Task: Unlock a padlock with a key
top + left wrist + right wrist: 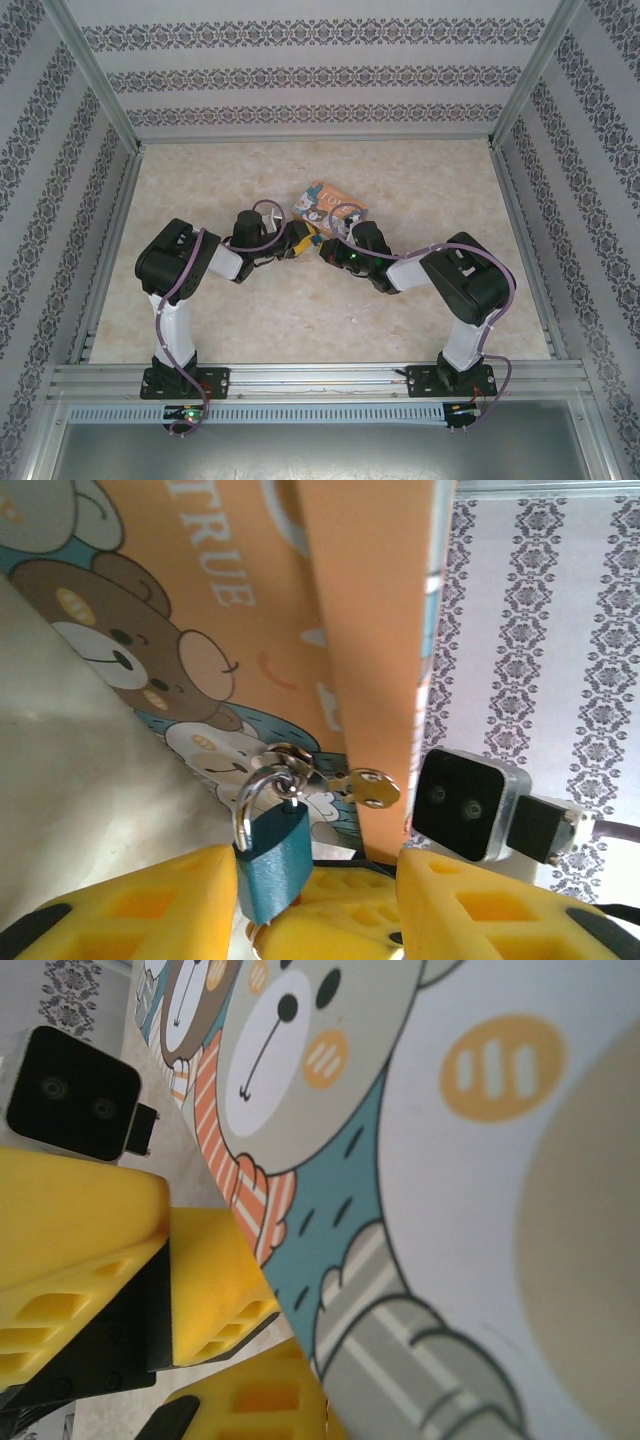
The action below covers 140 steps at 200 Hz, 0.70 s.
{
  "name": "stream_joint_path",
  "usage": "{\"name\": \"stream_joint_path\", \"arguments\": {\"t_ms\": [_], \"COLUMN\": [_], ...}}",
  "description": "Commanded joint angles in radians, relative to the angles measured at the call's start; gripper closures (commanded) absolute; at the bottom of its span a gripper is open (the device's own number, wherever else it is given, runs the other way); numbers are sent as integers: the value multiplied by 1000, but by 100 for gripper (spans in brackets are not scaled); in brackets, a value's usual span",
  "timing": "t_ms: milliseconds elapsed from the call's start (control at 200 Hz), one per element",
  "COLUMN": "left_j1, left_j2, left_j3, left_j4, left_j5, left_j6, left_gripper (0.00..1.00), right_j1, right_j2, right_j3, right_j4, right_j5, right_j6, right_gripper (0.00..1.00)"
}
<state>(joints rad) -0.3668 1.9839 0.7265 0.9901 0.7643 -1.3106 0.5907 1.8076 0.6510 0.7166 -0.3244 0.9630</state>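
Two fingers (130,900) of the left gripper (315,865) stand spread, teal padlock (275,865) upright between them, touching the left one. Key ring (290,765) and brass-coloured key (365,785) sit at its shackle, against the orange cartoon-bear box (370,630). Right gripper (328,252): pressed together beside that box.

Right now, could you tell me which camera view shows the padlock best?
The left wrist view: the padlock, teal body and silver shackle, sits clear by the left gripper. In the top external view it is only a small teal spot.

Top camera looks down; wrist cameras closely face the box (370,630).
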Motion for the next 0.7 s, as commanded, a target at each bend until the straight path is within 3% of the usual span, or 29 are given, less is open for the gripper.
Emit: {"name": "stream_joint_path", "arguments": {"t_ms": [0,694], "left_j1": [-14,-32], "left_j2": [8,64], "left_j3": [20,60], "left_j4": [-42,-13], "left_j5": [8,13], "left_j6": [31,-19], "left_gripper": [55,61], "right_j1": [-9,-12], "right_j2": [2,14], "right_j3": [27,41], "right_j4": [49,63], "right_j5": [-19,-48], "right_j6": [10,61], "right_gripper": [100,100]}}
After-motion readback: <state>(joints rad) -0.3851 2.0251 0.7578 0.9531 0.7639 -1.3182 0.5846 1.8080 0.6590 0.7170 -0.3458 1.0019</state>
